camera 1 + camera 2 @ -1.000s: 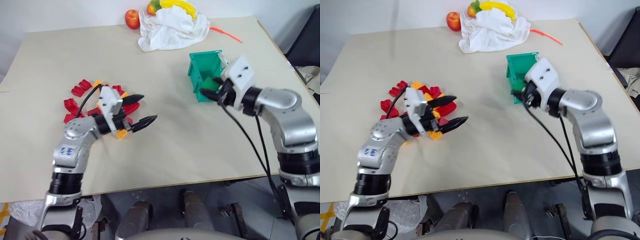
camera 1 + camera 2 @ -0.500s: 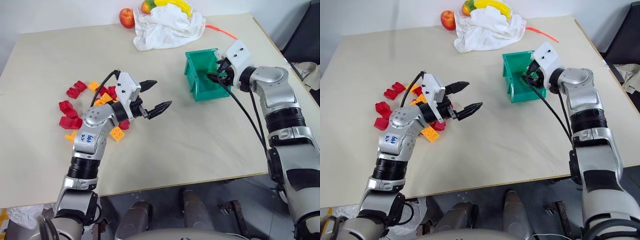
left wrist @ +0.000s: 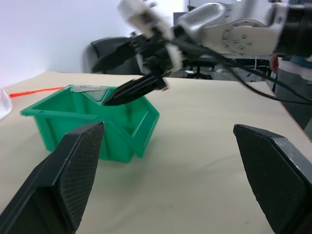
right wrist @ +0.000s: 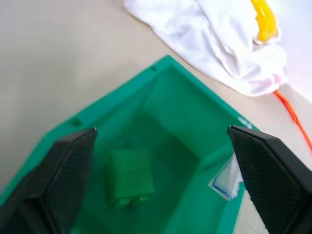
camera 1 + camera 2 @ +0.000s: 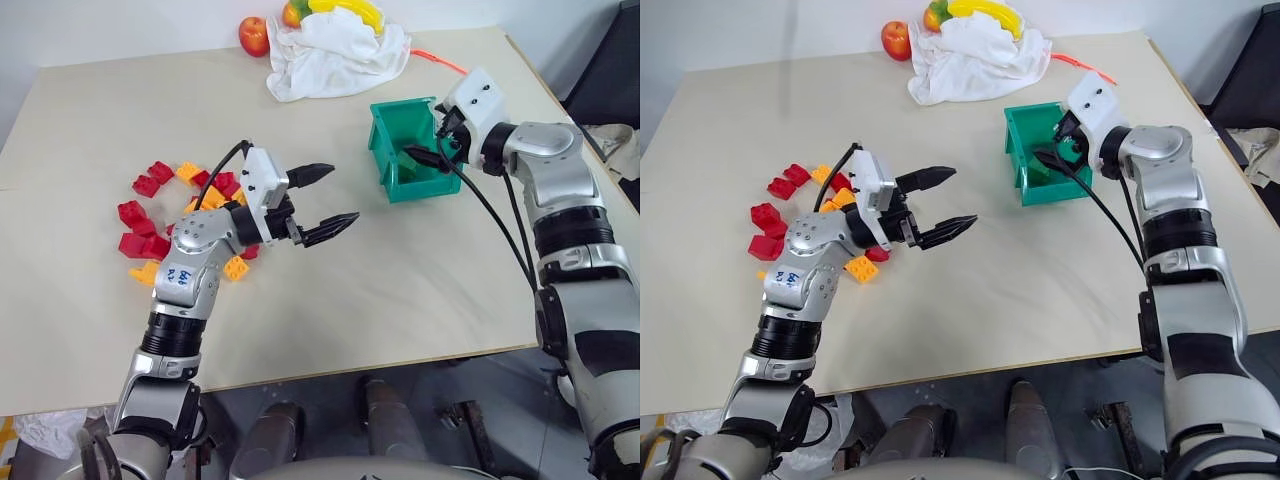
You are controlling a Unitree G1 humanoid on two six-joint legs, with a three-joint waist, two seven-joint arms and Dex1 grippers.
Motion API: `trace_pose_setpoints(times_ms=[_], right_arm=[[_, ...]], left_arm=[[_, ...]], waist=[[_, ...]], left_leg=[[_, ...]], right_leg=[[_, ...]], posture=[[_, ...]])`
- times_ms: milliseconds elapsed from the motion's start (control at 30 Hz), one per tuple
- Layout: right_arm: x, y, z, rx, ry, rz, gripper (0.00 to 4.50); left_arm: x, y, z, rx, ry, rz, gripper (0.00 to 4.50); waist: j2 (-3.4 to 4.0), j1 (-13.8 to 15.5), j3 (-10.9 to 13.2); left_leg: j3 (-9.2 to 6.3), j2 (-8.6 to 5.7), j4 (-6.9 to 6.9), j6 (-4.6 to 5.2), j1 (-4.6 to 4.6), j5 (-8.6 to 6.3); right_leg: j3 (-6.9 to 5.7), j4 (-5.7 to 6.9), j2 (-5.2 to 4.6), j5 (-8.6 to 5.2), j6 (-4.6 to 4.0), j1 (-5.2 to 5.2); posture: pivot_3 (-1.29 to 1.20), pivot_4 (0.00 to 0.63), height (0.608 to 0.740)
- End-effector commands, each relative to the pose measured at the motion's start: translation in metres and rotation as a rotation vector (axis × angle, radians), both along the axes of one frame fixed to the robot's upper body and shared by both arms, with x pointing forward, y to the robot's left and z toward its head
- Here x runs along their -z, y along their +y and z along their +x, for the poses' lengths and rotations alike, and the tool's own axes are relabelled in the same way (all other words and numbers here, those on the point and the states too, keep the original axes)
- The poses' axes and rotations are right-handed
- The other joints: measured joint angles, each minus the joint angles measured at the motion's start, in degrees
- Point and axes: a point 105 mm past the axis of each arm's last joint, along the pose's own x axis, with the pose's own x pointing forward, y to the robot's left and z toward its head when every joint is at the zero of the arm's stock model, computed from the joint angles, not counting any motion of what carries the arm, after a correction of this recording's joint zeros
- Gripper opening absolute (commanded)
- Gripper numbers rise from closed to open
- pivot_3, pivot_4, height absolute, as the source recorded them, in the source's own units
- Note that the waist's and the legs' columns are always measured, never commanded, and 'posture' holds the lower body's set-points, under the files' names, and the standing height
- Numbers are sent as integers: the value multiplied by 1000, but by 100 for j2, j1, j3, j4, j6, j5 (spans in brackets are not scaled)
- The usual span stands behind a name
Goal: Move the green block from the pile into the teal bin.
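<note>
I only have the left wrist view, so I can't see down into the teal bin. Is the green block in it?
Observer: Yes. The green block lies on the floor of the teal bin, free of the right gripper.
Operator: Is that gripper open?
Observer: Yes, its fingers stand wide apart above the bin with nothing between them.
Operator: Any green left in the pile?
Observer: No. The pile has red and yellow-orange bricks, none green.
</note>
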Motion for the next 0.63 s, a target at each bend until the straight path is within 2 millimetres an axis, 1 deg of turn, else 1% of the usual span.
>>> trace_pose_setpoints(times_ms=[33, 133, 167, 233, 333, 400, 433, 500, 567, 633], right_arm=[[-15, -2, -39, -124, -25, 72, 4482], [0, -6, -75, -202, 35, 105, 4482], [6, -8, -86, -223, 56, 108, 4482], [21, -12, -114, -294, 113, 122, 4482], [39, -21, -142, -362, 173, 153, 4482], [53, -31, -152, -380, 220, 136, 4482], [57, -34, -155, -384, 241, 127, 4482], [63, -40, -156, -397, 258, 108, 4482], [64, -45, -151, -406, 250, 100, 4482], [60, -42, -148, -426, 223, 97, 4482]], left_arm=[[-7, 36, -7, -105, -44, 0, 4500], [-2, 64, -15, -176, -43, 25, 4500], [1, 72, -18, -180, -28, 35, 4500], [7, 93, -29, -179, 5, 45, 4500], [16, 122, -42, -204, 54, 82, 4500], [21, 140, -51, -209, 103, 92, 4500], [22, 144, -53, -209, 121, 91, 4500], [25, 157, -57, -221, 150, 103, 4500], [27, 173, -60, -244, 181, 105, 4500], [26, 180, -64, -245, 205, 92, 4500]], waist=[[0, 6, 0], [1, 21, 0], [1, 33, 0], [2, 66, -1], [3, 115, -1], [3, 151, -1], [3, 164, -1], [4, 177, -1], [4, 176, -1], [4, 175, -1]], left_leg=[[0, -1, 0, 0, 0, 0], [-2, 0, -4, 0, -2, 0], [-1, -2, -3, 0, -2, 0], [0, -4, 3, 1, -1, 0], [4, 3, -3, 0, 10, 0], [10, 2, -1, 0, 16, 0], [13, 1, 0, 0, 18, 0], [13, -1, 1, 3, 23, 2], [14, 0, 2, 1, 27, 7], [13, 2, 0, 0, 33, 8]], right_leg=[[-1, 0, -1, 0, 0, 0], [-6, -2, -3, 0, 0, -2], [-5, -3, -4, 0, 0, -1], [-5, -2, -6, 0, 0, 4], [-3, -4, -2, 0, 0, 12], [1, -7, -2, 1, -1, 16], [2, -15, -3, 1, -1, 18], [2, -18, -6, 4, -4, 24], [0, -26, -4, 15, -7, 32], [-1, -28, -4, 17, -10, 38]], posture=[[0, 150, 740], [0, 150, 740], [0, 150, 740], [0, 150, 740], [0, 150, 740], [0, 150, 740], [0, 150, 740], [0, 150, 740], [0, 150, 740], [0, 150, 740]])
